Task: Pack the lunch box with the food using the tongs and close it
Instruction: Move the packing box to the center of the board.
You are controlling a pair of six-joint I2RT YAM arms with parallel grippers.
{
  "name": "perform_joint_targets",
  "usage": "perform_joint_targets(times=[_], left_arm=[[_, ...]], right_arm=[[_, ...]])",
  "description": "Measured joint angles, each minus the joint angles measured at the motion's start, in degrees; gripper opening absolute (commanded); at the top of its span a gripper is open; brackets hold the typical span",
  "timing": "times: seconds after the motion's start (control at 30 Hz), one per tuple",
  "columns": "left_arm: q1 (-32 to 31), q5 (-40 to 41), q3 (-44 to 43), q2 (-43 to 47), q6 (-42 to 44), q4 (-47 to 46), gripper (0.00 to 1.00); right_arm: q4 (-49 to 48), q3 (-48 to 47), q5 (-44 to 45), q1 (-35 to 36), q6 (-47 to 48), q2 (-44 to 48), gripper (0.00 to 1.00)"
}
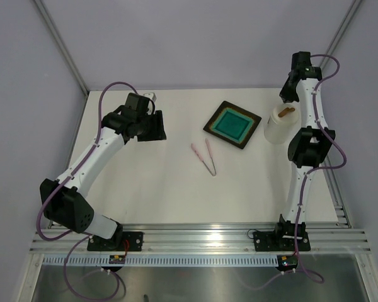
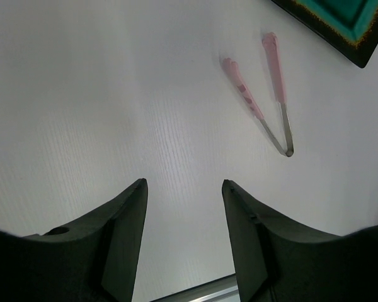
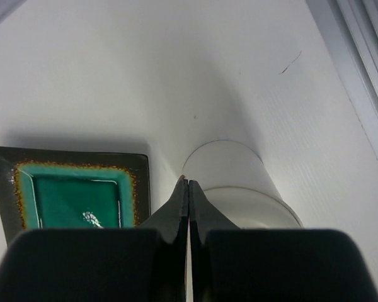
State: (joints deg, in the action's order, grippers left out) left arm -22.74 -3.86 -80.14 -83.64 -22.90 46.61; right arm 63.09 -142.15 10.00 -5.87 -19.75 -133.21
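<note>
The lunch box (image 1: 276, 130) is a white round tub at the right of the table, with its lid on and the brown stick handle (image 1: 286, 111) showing on top. My right gripper (image 1: 282, 97) hangs just above it, shut, its closed tips (image 3: 188, 181) over the tub (image 3: 236, 167); nothing shows between them. The pink tongs (image 1: 209, 151) lie flat mid-table, their joined end toward me. My left gripper (image 1: 152, 126) hovers to their left, open and empty (image 2: 184, 182), with the tongs (image 2: 276, 69) ahead of it to the right. No food is in view.
A black square tray (image 1: 208, 128) with a teal centre sits between the tongs and the tub, and also shows in the right wrist view (image 3: 0, 189). Aluminium rails run along the table's right side (image 3: 359, 56) and its near edge.
</note>
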Motion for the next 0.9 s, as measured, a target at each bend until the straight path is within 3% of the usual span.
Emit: perform_joint_targets(times=[0.13,0.3,0.53,0.73,0.9], left_arm=[[0.00,0.17,0.37,0.07,0.15,-0.07,0.54],[0.11,0.15,1.33,0.42,0.20,-0.11,0.54],[0.15,0.07,1.95,0.42,0.22,-0.55,0.54],[0.20,-0.09,2.75,0.46,0.42,-1.20,0.54],[0.20,-0.09,3.04,0.57,0.46,-1.36,0.54]], right_arm=[[-2.71,5.35,-0.61,-0.17,-0.26,0.61,0.00],[-7.41,22.18,-3.93,-0.26,-1.36,8.02,0.00],[-8.02,30.97,-5.05,-0.31,-3.43,15.58,0.00],[-7.82,30.67,-3.41,-0.31,-3.65,22.01,0.00],[-5.38,24.68,-0.79,-0.31,-3.32,26.38,0.00]])
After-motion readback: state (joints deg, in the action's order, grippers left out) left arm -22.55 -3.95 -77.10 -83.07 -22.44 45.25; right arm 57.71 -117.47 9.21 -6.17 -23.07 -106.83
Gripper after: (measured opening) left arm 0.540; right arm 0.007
